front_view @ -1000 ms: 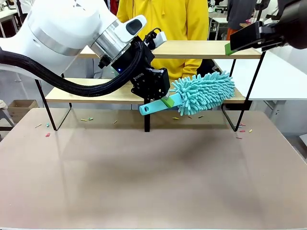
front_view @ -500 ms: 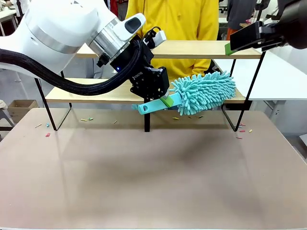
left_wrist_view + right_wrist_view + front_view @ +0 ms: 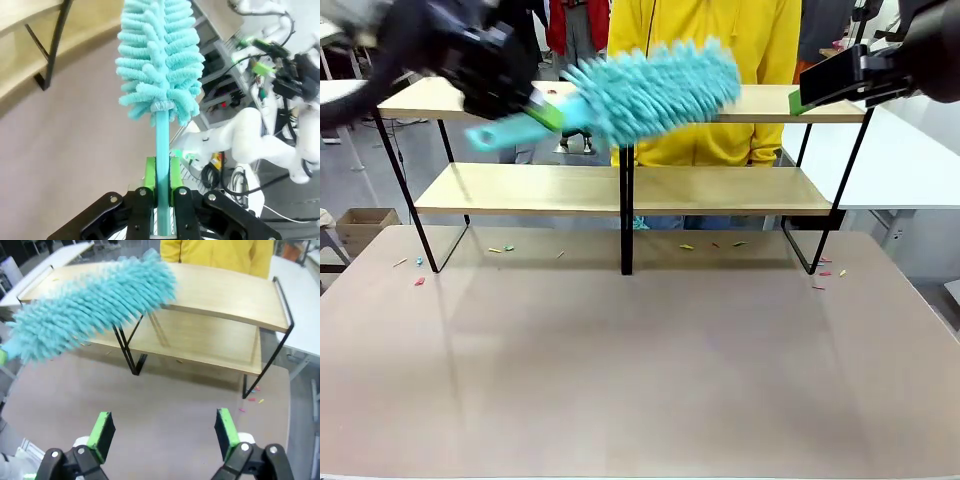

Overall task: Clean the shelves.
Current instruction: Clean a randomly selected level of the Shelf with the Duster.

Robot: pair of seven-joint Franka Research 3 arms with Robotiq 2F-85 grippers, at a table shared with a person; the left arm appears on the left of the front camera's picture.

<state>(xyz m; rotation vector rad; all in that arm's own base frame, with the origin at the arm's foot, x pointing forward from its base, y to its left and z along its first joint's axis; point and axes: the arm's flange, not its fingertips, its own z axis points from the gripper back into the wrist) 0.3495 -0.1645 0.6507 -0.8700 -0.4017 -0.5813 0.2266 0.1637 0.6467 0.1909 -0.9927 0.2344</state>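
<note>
Left hand (image 3: 161,172) is clenched on the teal duster (image 3: 650,85), level with the top board of the shelves (image 3: 620,190). Right hand (image 3: 162,432) is released and empty near the shelves' right end. Top board still has scraps on its left part; scraps (image 3: 500,249) lie on the tabletop (image 3: 640,380) under the shelves. Judged nearly complete.

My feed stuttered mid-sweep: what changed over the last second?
The left tool, shut on the duster handle, swung the duster up and toward the robot's left, from the lower board of the shelves to top-board height. The right tool stayed open at the upper right. The shelves and the scraps on the tabletop did not move.
</note>
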